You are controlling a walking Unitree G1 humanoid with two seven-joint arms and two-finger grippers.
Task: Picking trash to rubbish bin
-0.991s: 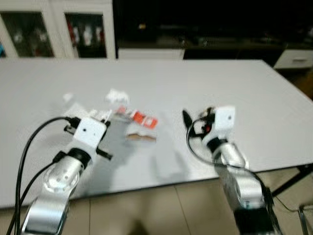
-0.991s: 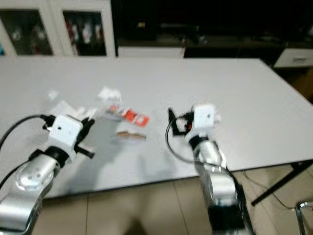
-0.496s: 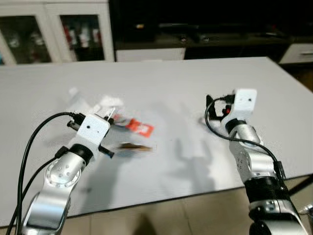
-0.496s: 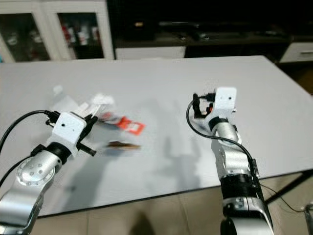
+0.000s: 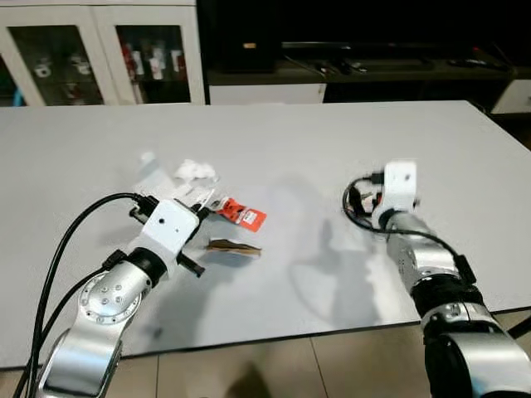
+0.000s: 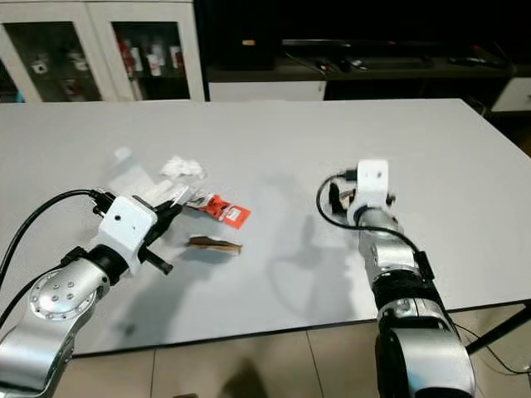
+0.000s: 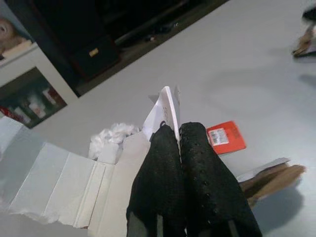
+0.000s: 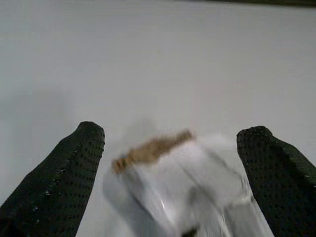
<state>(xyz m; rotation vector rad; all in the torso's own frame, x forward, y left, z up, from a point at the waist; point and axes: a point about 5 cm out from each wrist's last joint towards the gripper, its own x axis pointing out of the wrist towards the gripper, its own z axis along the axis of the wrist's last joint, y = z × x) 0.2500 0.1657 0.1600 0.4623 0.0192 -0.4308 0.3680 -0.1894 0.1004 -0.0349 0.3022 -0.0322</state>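
Two grippers are working over the grey table (image 5: 274, 133). The left gripper (image 7: 178, 129) is pinching a white folded paper (image 7: 165, 109), with one red wrapper (image 5: 243, 214) and one brown scrap (image 5: 233, 246) lying just beside. The right gripper (image 8: 173, 148) is hanging spread around a blurred clear wrapper (image 8: 182, 180)

The right hand (image 8: 173, 163) has swung away from the middle of the bench (image 5: 315, 141) toward its right side and dropped lower, its fingers (image 8: 64, 168) now wide apart over a blurred clear wrapper (image 8: 182, 182).
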